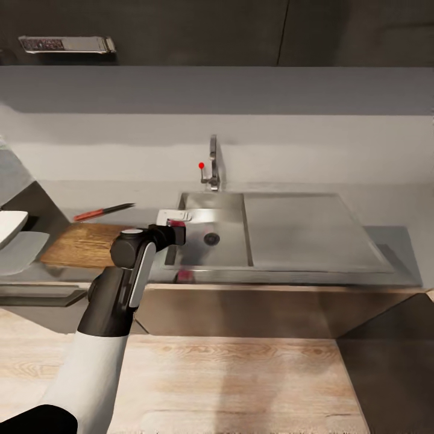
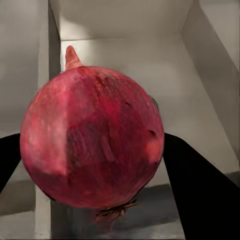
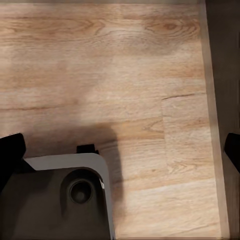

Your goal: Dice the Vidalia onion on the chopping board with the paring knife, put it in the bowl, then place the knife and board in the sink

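The pinkish-red Vidalia onion (image 2: 92, 142) sits between two black fingers (image 2: 200, 195), with my left gripper (image 2: 95, 165) shut on it. From the head view, the left gripper (image 1: 178, 230) hovers at the left rim of the steel sink (image 1: 229, 202), a bit of the onion (image 1: 176, 223) showing at its tip. The dark brown chopping board (image 1: 81, 244) lies on the countertop (image 1: 395, 241) left of the sink. Behind the board rests the red-handled paring knife (image 1: 102, 211). A corner of the white bowl (image 1: 9, 226) shows at the far left. My right gripper (image 3: 122, 150) hangs open over the wooden floor.
The chrome tap (image 1: 213, 166) with its red knob stands behind the basin, whose round drain (image 1: 211, 239) is in the middle. A flat drainboard (image 1: 307, 229) stretches to the right. Beneath the right gripper I see the robot's grey base (image 3: 65, 195).
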### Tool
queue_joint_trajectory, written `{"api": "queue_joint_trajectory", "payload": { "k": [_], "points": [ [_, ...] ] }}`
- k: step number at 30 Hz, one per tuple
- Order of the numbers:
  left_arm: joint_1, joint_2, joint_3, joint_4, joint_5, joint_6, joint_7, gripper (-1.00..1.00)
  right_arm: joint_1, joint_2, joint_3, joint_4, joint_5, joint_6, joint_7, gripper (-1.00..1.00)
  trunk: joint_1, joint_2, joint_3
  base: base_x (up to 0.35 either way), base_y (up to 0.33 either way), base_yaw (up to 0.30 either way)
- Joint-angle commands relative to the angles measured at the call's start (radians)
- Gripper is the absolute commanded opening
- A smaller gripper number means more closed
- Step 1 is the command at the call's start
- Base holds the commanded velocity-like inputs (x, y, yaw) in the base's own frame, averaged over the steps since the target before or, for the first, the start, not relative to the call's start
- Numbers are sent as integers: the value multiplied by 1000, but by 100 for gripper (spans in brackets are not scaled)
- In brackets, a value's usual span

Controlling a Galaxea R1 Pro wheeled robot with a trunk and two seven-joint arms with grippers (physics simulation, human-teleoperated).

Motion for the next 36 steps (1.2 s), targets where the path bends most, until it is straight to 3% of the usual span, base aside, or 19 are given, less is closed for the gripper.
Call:
{"api": "queue_joint_trajectory", "payload": {
  "k": [1,10,36],
  "points": [
    [-1,0,0,-1,2,4,0,-100,1,0,1,-2,-2,-2,-2,100,0,-2,0,-235,208,0],
    [-1,-2,0,0,3,4,0,-100,1,0,1,-2,-2,-1,-2,100,0,-2,14,-197,234,0],
    [0,1,1,9,3,3,0,-100,1,0,2,3,0,-2,-2,100,0,-2,52,-5,306,0]
  ]
}}
